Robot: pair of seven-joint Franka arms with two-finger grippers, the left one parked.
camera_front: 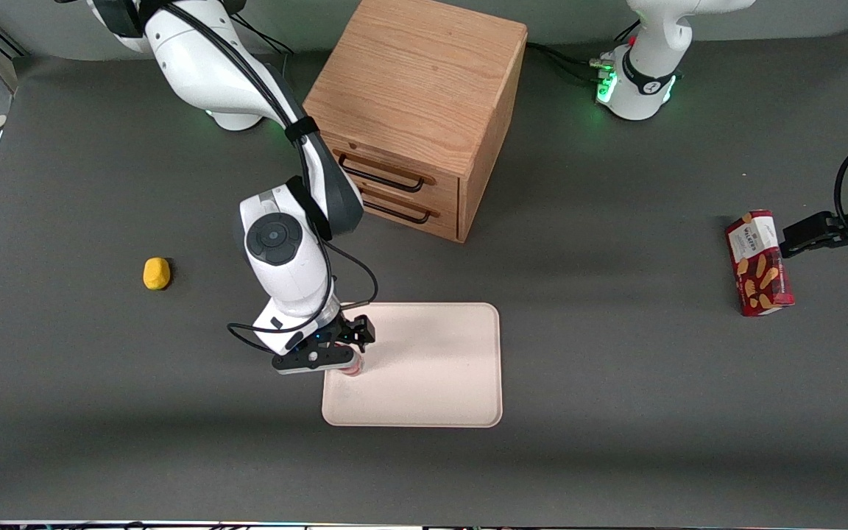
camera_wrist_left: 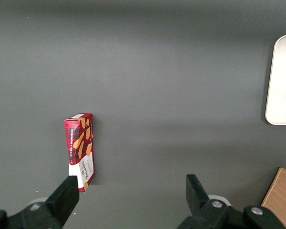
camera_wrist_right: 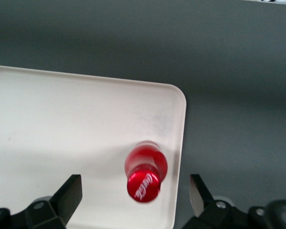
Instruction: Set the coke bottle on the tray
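The coke bottle (camera_wrist_right: 144, 183), red with a red cap bearing white script, stands upright on the cream tray (camera_wrist_right: 62, 124), close to the tray's rim at the working arm's end. My right gripper (camera_wrist_right: 135, 193) hangs directly above it, open, with one finger on each side of the cap and a wide gap to both. From the front, the gripper (camera_front: 341, 359) covers most of the bottle (camera_front: 352, 369), which peeks out beneath it at the tray's (camera_front: 439, 368) edge.
A wooden two-drawer cabinet (camera_front: 424, 110) stands farther from the front camera than the tray. A yellow lump (camera_front: 157, 273) lies toward the working arm's end. A red snack box (camera_front: 759, 263) lies toward the parked arm's end.
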